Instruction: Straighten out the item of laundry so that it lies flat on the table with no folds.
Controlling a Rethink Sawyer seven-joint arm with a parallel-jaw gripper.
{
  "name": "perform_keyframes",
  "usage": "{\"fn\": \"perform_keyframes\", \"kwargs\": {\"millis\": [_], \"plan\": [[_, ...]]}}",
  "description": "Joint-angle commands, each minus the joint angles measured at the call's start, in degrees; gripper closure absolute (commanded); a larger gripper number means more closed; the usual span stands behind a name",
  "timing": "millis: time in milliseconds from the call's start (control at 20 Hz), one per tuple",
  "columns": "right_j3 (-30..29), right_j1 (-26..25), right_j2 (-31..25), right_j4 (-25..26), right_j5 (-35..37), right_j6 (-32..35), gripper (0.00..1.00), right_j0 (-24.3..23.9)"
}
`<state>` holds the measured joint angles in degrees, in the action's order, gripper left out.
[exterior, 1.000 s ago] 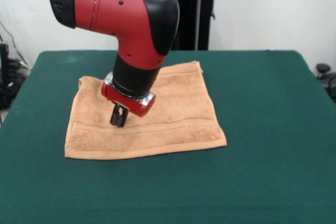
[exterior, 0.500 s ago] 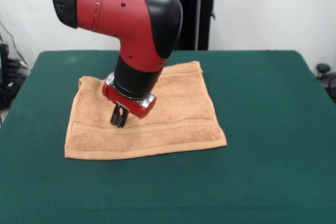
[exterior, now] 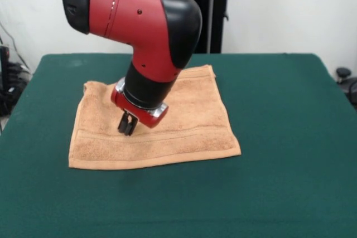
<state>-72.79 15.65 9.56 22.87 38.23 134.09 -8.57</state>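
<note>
Gripper, its black fingers pressed together with nothing pinched between them, hangs from the red and black arm over the towel's left half. Beneath everything spreads the large dark green felt-topped table. On it lies the tan terry-cloth hand towel, spread nearly flat, its woven band stripe along the near hem.

- White wall: plain, ran behind the whole scene.
- Dark cables: a tangle at the left edge, below the level of the table top, beside a dark upright object that was cut off by the frame.
- Black knob-like object: stood at the right edge; identity unclear.
</note>
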Motion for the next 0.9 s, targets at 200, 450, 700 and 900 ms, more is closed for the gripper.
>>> {"fn": "perform_keyframes", "kwargs": {"millis": [200,450,700,900], "plan": [[3.3,-17.3,-9.1,-5.5,-15.2,11.4,1.00,2.6],[4.0,-17.5,-8.8,-7.3,-14.7,12.3,1.00,3.5],[4.5,-17.8,-7.8,-9.4,-14.4,14.5,1.00,4.9],[5.1,-18.3,-6.5,-11.0,-14.2,16.0,1.00,6.3]]}}
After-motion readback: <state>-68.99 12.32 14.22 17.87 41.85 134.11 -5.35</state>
